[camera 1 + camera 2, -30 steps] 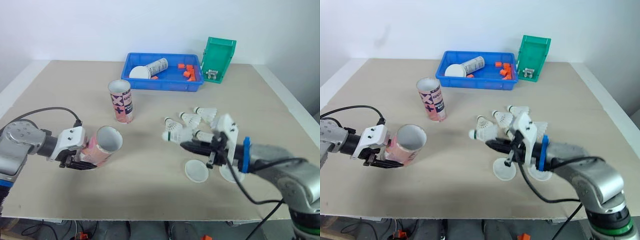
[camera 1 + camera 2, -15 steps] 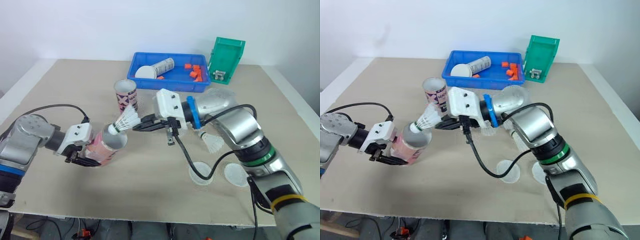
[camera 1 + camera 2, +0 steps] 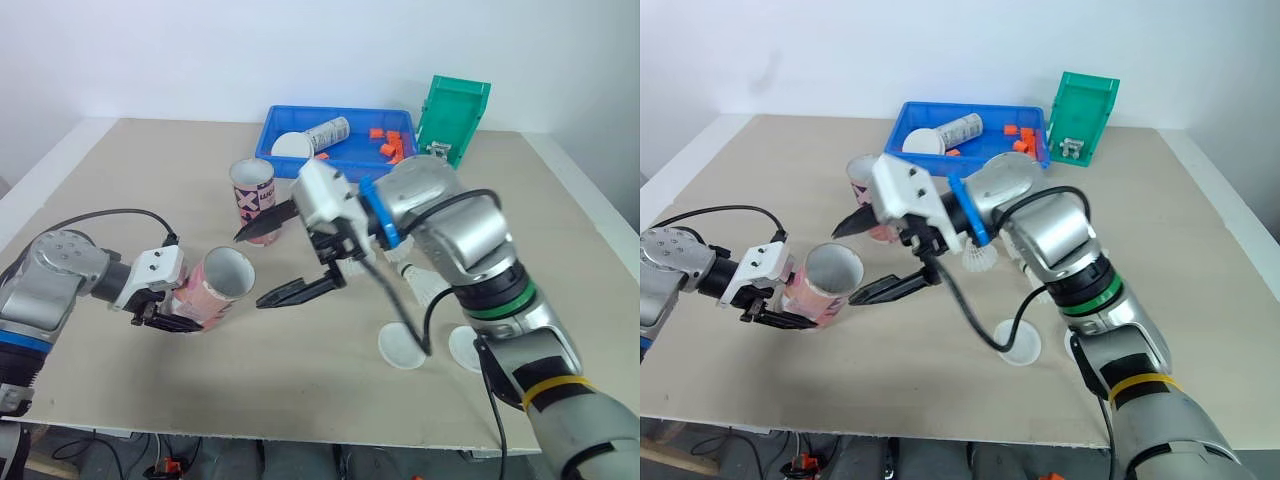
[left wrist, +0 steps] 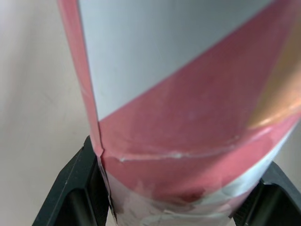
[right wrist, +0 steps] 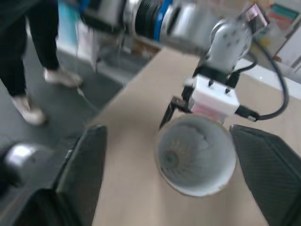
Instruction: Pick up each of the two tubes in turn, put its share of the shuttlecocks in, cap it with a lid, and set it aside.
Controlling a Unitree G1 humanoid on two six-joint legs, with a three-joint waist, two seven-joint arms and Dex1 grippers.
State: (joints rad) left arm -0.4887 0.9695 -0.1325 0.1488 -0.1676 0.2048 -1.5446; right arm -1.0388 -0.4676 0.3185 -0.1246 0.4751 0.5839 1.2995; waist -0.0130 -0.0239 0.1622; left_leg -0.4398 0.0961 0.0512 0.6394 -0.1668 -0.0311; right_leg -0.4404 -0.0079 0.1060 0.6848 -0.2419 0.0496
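1. The left gripper [image 3: 168, 312] was clamped on the base end of the pink tube [image 3: 215, 288], with one black finger at either side. The tube was tilted, and its open mouth faced the right arm.
2. The right gripper [image 3: 278, 262] stood just in front of that mouth. Its two fingers were spread wide and held nothing.
3. In the right wrist view, one shuttlecock [image 5: 170, 159] lay deep inside the held tube, cork end toward the base.
4. The second tube [image 3: 252, 193] stood upright and uncapped on the table [image 3: 120, 180], just behind the right gripper's upper finger.
5. Loose shuttlecocks [image 3: 428, 287] lay on the table behind the right forearm. They were partly hidden, so their number could not be established.
6. Two white lids [image 3: 402, 347] lay flat near the front edge, side by side and not touching.
7. The blue tray [image 3: 345, 110] at the back of the table held another tube lying on its side and some orange pieces [image 3: 386, 150].
8. The green bin [image 3: 455, 115] stood just beside the tray, on its right.
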